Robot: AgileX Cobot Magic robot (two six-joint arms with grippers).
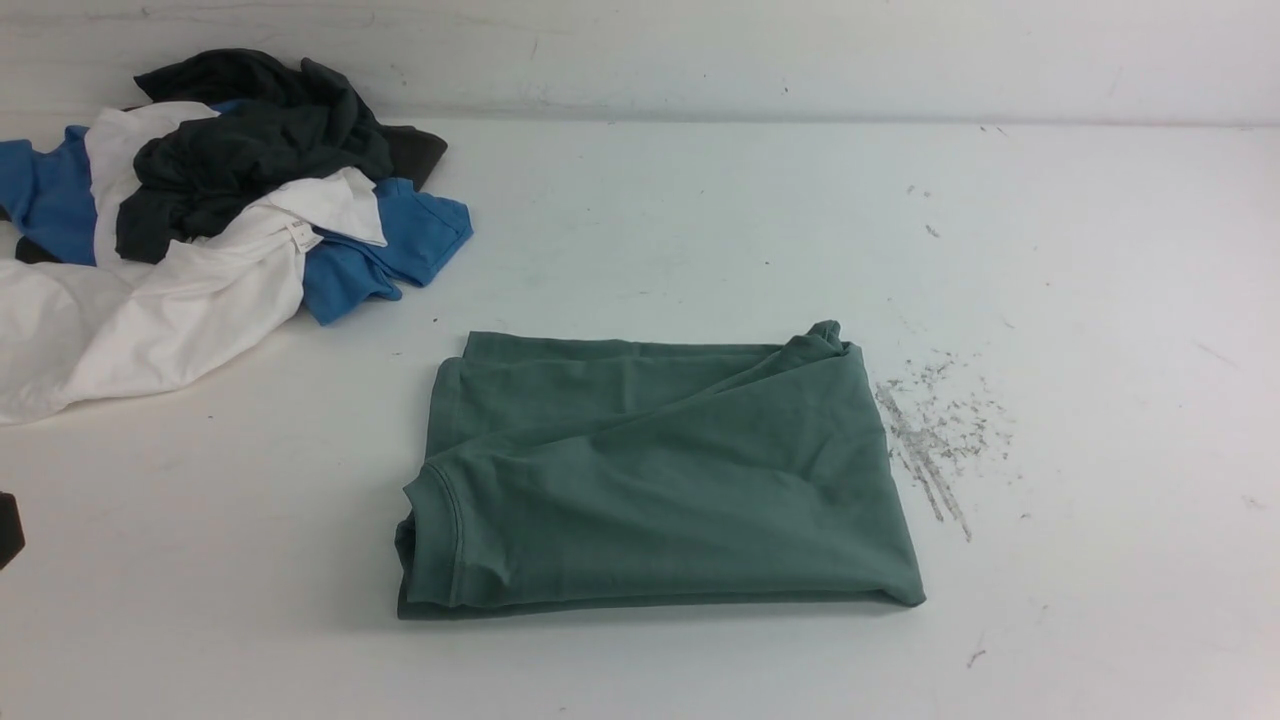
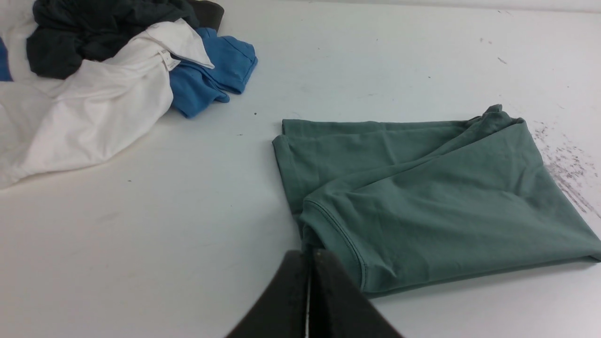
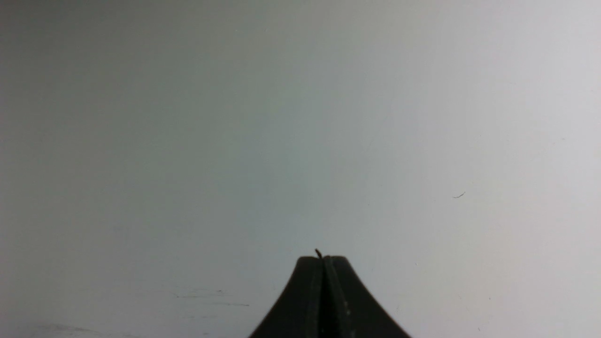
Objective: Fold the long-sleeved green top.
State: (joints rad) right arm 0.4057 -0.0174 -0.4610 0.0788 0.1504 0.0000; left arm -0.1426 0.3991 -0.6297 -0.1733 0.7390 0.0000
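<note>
1. Laundry pile (image 1: 200, 230) of dark, white and blue garments lies at ten o'clock on the table (image 1: 700, 200), well apart from the task item.
2. Left gripper (image 2: 310, 256): jaws pressed together, holding nothing, high above the table, well left of the top.
3. Green top (image 1: 650, 480): table centre, folded into a compact rectangle, ribbed hem at nine o'clock. Judged soft, light, limp; layers may slide. Best taken at corners or the hem.
4. Right gripper (image 3: 323, 260): closed, empty, over bare table.
</note>
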